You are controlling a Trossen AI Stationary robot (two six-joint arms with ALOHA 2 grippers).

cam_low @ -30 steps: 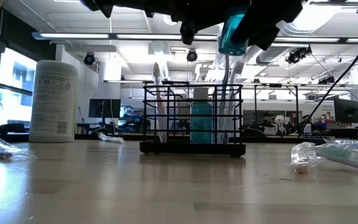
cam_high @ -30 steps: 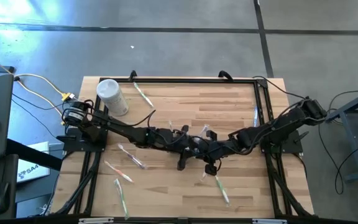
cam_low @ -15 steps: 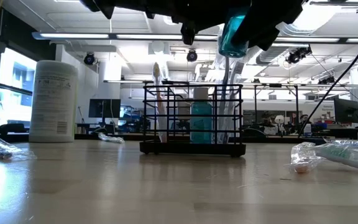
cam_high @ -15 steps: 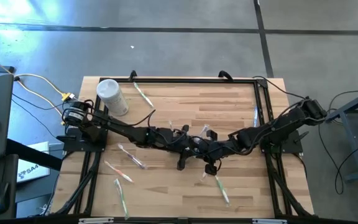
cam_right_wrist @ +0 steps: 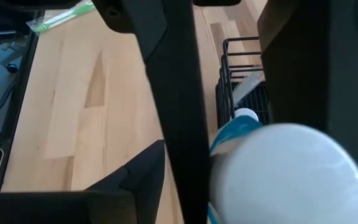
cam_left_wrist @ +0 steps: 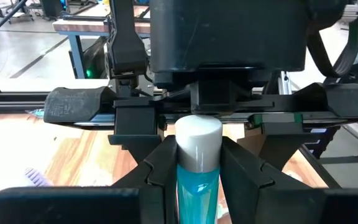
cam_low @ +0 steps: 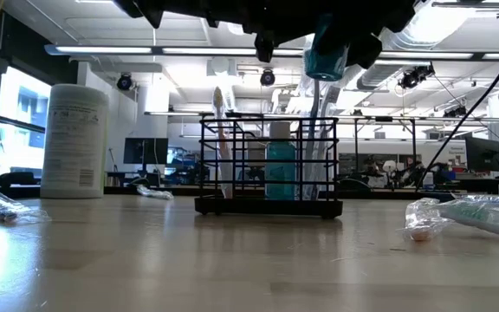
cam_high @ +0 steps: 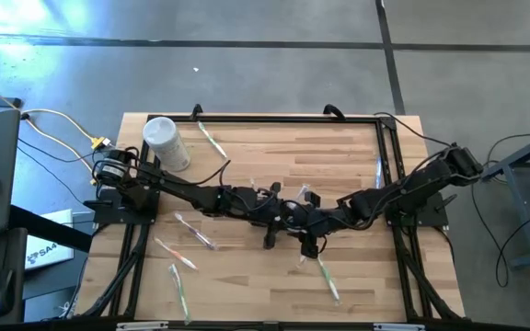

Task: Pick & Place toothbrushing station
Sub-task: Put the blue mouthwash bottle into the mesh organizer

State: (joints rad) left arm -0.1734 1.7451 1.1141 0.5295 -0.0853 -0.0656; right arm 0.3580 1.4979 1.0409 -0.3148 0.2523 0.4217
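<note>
Left gripper is clamping a teal tube (cam_left_wrist: 196, 171) w/ white cap, holding it above the black wire station (cam_low: 267, 165) near table centre. Right gripper is crowding in just beside it over the rack; whether its jaws are apart or together cannot be told, since the right wrist view is showing mainly the other arm's fingers (cam_left_wrist: 157, 168) around the tube.

Station is standing upright on the table (cam_high: 339, 152), already holding a white brush (cam_low: 219, 139) and a teal bottle (cam_low: 279, 169).

Risks, as judged:
- Tube is hanging over the rack's rim; if lowered off-line it could be catching a wire and tipping the light rack.
- Two arms working this close could be knocking each other.
- Glossy tube may be slipping in the fingers if tilted.
- Wrapped items (cam_low: 457, 217) and canister (cam_low: 74, 139) are lying well apart, so little risk there.
</note>
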